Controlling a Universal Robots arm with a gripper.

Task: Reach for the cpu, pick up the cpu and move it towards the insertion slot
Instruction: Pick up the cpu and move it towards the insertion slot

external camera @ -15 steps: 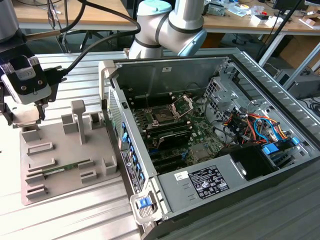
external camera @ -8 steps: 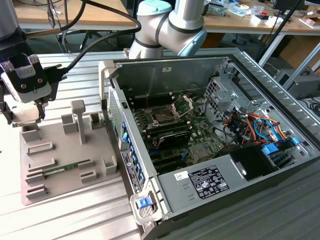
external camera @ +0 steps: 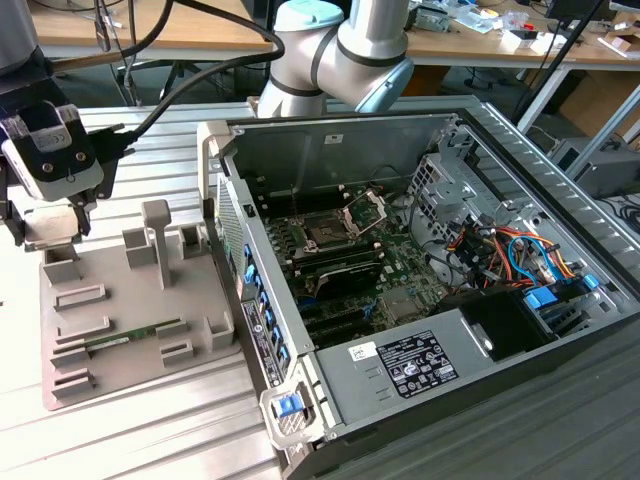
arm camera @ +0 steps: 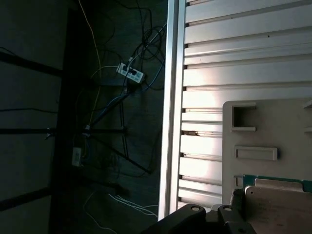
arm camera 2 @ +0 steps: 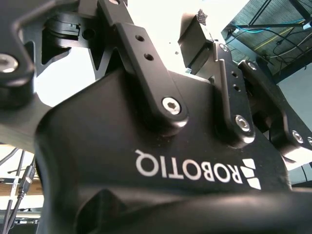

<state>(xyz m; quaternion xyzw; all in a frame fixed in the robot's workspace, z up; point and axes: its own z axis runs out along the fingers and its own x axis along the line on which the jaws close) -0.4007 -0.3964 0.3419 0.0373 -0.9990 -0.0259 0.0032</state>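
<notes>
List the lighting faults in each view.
Exterior view: even light, and the insertion slot reads clearly. Second wrist view: backlit, so the gripper is a dark mass against a blown-out white background. First wrist view: the floor lies in deep shadow, while the slatted table glares.

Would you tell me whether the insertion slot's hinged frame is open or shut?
Open: in the exterior view the silver frame stands tilted up beside the dark insertion slot, leaving it uncovered.

On the tabletop (external camera: 150,440): tray (external camera: 130,380) beside case (external camera: 330,160)
At the exterior view's left, the tray; inside the case, the insertion slot (external camera: 328,236).
</notes>
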